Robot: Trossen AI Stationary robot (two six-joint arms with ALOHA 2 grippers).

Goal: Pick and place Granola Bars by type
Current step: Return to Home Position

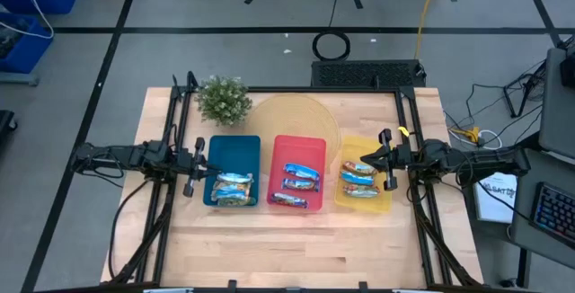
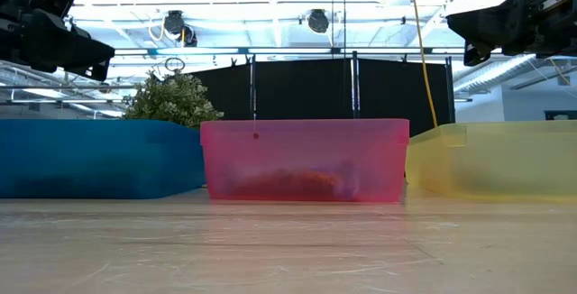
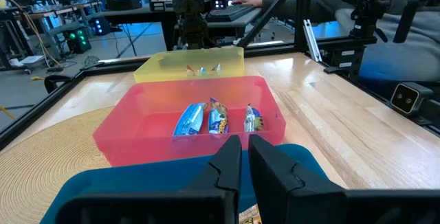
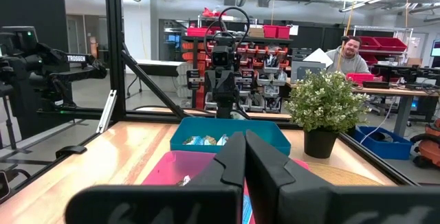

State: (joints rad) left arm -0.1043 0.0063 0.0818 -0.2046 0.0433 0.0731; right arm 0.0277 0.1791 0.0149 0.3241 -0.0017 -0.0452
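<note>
Both my arms are up off the work, one at each side of the light wooden table (image 1: 296, 248). My left gripper (image 1: 199, 163) hangs at the outer edge of the blue rectangular plastic tray (image 1: 232, 149). In the left wrist view its fingers (image 3: 230, 162) are pinched nearly together with only a thin slit between them, and nothing is held. My right gripper (image 1: 384, 156) hangs over the outer far corner of the yellow translucent rectangular tray (image 1: 364, 203). Its fingers (image 4: 232, 159) are closed up the same way and empty. The low view shows both grippers well above the tray rims. The three trays sit side by side mid-table, blue, then the red translucent rectangular tray (image 1: 299, 147), then yellow. All the small oblong granola bars (image 1: 298, 183) in shiny light-blue/white wrappers are inside trays, none loose on the wood. There are three in the red tray, lying parallel. The yellow-tray bars (image 1: 358, 178) also look like three, stacked in a row. The blue-tray bars (image 1: 232, 188) are bunched at the near end and I can't get an exact count. A round woven tan mat (image 1: 292, 113) lies partly under the red tray's far side. A small green potted plant (image 1: 223, 100) stands at the table's far left, beyond the blue tray. A person (image 4: 350, 52) is seated in the room beyond the plant.
</note>
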